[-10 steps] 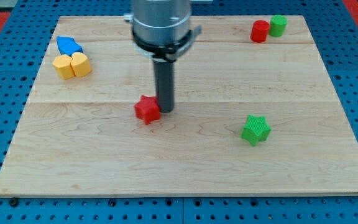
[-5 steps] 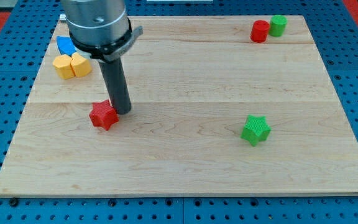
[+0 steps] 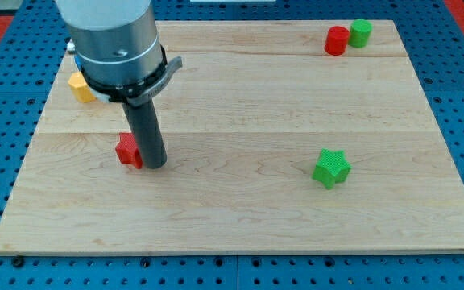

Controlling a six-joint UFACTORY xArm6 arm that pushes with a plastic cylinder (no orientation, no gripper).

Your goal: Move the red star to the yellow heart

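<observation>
The red star (image 3: 127, 151) sits left of centre on the wooden board (image 3: 256, 201), touching my tip (image 3: 155, 164) at its three o'clock, the half-hidden yellow heart (image 3: 79, 86) at its eleven o'clock.

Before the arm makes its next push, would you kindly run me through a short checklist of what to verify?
1. My tip against the red star: ok, it sits at the star's right side in the view.
2. Push side suits the goal: not ok; the yellow block lies toward the view's top left, so the tip should be lower.
3. Yellow heart identified: cannot tell; the arm hides most of it.
4. Path between star and yellow block: cannot tell, partly hidden by the arm.
5. Green star, red cylinder and green cylinder out of the way: ok.
</observation>
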